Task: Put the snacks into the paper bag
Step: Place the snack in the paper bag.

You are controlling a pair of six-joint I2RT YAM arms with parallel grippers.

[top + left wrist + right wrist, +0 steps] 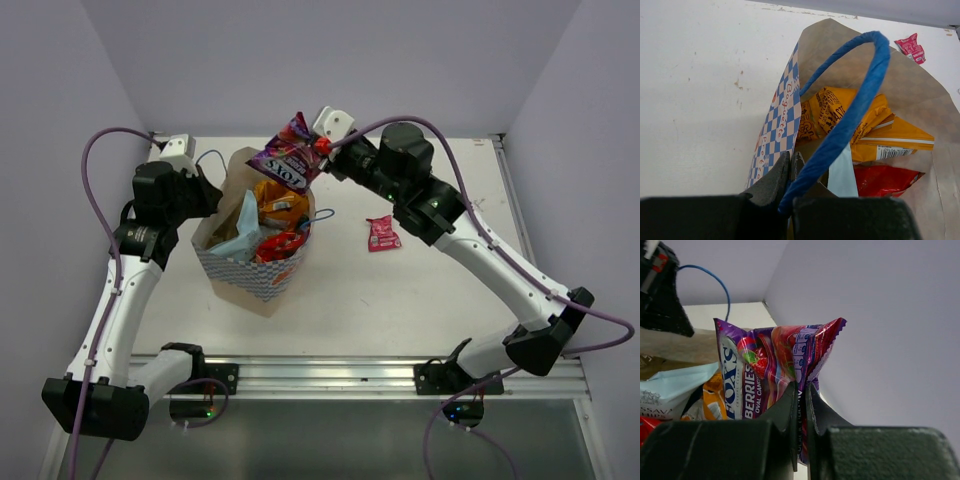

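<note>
The checkered paper bag (250, 272) stands open at centre left. Inside it lie an orange chip bag (277, 203), a red bag (280, 244) and a light-blue bag (240, 232); they also show in the left wrist view, the orange bag (880, 131) above the red bag (885, 179). My left gripper (790, 162) is shut on the bag's left rim beside the blue cord handle (850, 115). My right gripper (803, 390) is shut on the purple pack (770, 367), held above the bag's far rim (290, 150). A small pink pack (383, 233) lies on the table to the right of the bag.
The white table (420, 300) is enclosed by lilac walls at the back and sides. A metal rail (330, 372) runs along the near edge. Purple cables loop off both arms.
</note>
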